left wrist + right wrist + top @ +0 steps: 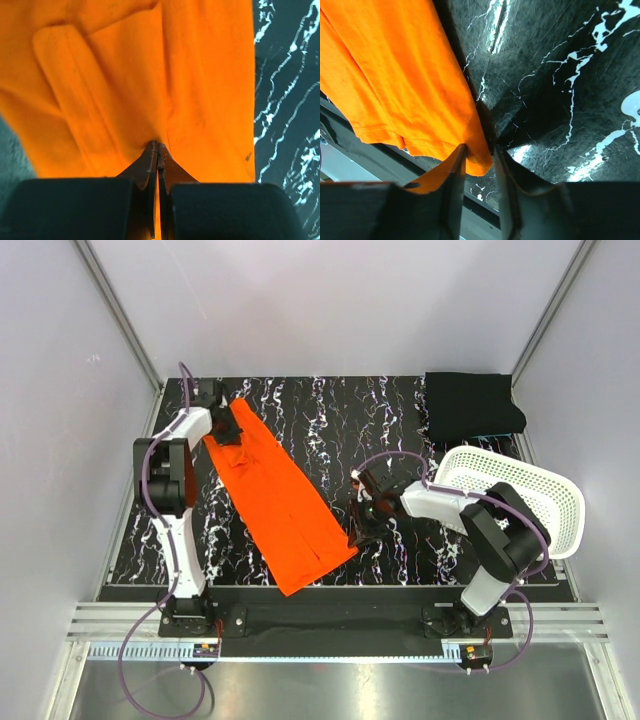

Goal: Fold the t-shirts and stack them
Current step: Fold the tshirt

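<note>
Black marbled table [400,410] bears a narrow orange t-shirt [280,500], left end effector [157,147] pinching it, right end effector [480,150] parted.

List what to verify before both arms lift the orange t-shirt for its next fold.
1. Left gripper pinched shut on the far end of the orange t-shirt: ok.
2. Right gripper clamped on the near corner: not ok, the jaws stand apart with the corner between them.
3. Shirt folded into one long strip across the table: ok.
4. Black t-shirt folded at the far right corner, apart from the orange one: ok.
5. White basket apart from the orange shirt: ok.
6. How many layers the left pinch holds: cannot tell.
</note>
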You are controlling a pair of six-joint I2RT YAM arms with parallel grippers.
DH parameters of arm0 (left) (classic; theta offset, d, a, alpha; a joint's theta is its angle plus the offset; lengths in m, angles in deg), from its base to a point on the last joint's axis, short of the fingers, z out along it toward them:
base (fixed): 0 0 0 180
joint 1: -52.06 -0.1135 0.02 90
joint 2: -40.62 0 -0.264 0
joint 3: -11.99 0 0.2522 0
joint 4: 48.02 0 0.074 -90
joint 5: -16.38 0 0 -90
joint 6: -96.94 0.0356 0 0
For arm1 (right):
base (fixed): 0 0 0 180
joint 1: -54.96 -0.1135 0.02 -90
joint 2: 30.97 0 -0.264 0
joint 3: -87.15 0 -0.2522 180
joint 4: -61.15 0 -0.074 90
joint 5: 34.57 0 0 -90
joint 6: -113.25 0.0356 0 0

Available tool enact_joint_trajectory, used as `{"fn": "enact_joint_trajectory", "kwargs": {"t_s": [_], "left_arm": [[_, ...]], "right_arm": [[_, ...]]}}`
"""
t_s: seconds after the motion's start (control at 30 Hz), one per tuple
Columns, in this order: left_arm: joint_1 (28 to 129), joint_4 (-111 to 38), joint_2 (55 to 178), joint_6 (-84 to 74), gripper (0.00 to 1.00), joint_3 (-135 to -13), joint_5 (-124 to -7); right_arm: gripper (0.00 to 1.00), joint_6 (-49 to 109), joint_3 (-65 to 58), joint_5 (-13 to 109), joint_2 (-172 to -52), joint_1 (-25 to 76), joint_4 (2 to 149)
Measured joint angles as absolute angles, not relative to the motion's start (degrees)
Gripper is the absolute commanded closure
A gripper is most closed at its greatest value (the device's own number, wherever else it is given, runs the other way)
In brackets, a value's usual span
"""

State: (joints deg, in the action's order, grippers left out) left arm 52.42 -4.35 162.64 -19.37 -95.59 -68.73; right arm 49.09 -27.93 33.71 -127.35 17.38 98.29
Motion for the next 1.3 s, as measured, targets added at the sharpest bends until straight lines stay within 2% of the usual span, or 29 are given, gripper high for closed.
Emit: {"fn": "enact_joint_trajectory", "kwargs": {"t_s": [0.03,0.07,0.17,0.47,0.6,0.8,1.0,1.13,1.3], "left_arm": [[52.4,-4.4,163.4,-19.3,1.0,-96.1,-68.6],[52.4,-4.4,164.3,-19.2,1.0,-96.6,-68.5],[52.4,-4.5,166.3,-19.2,1.0,-97.6,-67.9],[55.6,-6.4,175.2,-21.1,1.0,-110.2,-63.8],[60.3,-11.1,179.8,-22.9,1.0,-115.4,-61.4],[64.7,-22.2,183.8,-27.1,1.0,-116.4,-54.5],[65.4,-32.0,187.7,-30.1,0.88,-117.9,-46.7],[64.9,-32.9,185.9,-29.2,0.73,-115.8,-43.5],[62.3,-25.6,172.9,-24.9,0.72,-105.5,-44.9]], "right_arm": [[0.73,49.1,-28.1,33.7,-127.3,17.4,97.9],[0.87,49.3,-28.4,33.8,-127.3,17.4,97.5],[1.0,50.5,-30.1,33.7,-127.0,17.4,95.4],[1.0,60.2,-41.2,40.0,-116.2,17.4,88.8],[0.98,65.6,-44.6,42.5,-112.7,17.4,86.9],[0.97,72.2,-48.7,45.5,-106.2,17.4,86.7],[0.99,76.7,-48.8,46.9,-105.5,17.3,86.0],[1.0,78.7,-48.8,46.9,-106.0,17.0,84.8],[1.0,79.8,-48.7,47.5,-107.0,15.1,82.6]]}}
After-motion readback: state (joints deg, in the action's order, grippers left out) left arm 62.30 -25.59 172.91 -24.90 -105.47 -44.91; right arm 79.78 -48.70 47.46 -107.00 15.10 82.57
